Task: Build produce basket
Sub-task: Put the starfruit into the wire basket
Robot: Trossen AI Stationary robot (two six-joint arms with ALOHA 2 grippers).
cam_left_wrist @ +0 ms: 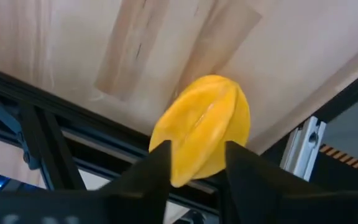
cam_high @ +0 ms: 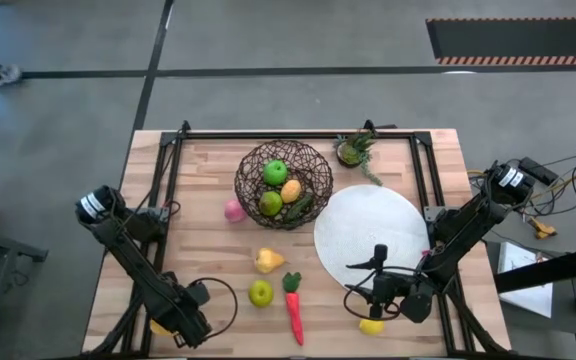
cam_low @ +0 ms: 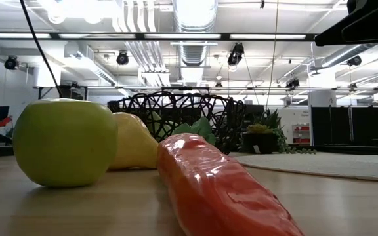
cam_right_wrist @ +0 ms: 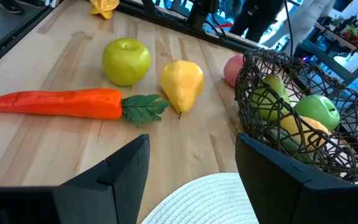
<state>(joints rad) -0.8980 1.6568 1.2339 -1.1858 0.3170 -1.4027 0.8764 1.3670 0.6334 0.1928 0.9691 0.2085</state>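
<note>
Basket holds several fruits while left tool hovers open above a yellow piece; right tool gapes released.

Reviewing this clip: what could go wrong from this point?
1. The yellow piece sits right at the table corner by the left claw; a slight nudge could push it off.
2. The lemon lies near the front edge beside the open right claw; a clumsy approach might roll it off the table.

Basket holds apples — carrot and pear lie outside.
</note>
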